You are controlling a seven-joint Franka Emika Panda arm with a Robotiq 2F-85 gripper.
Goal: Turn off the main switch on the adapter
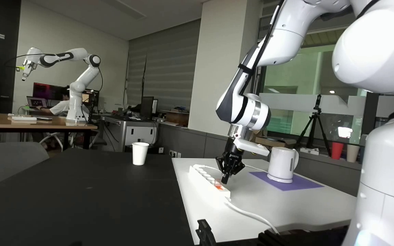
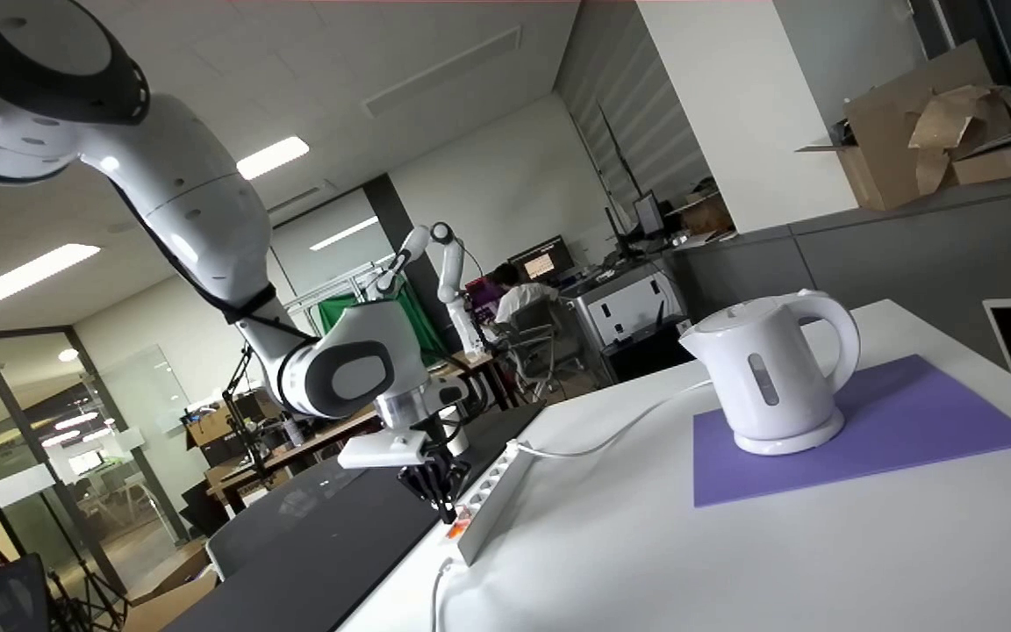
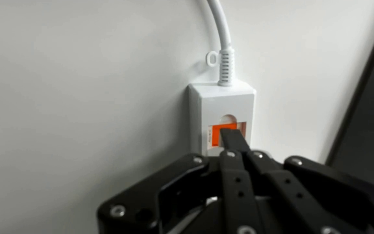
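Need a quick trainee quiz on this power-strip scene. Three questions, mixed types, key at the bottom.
1. Short answer: what stands on the purple sheet?
2. True or false: the end effector is closed.
3. Multiple choice: at which part of the adapter is its tip?
A) the end with the main switch
B) the middle
C) the opposite end

Key:
1. A white kettle.
2. True.
3. A; in the wrist view the tip hides part of the orange switch.
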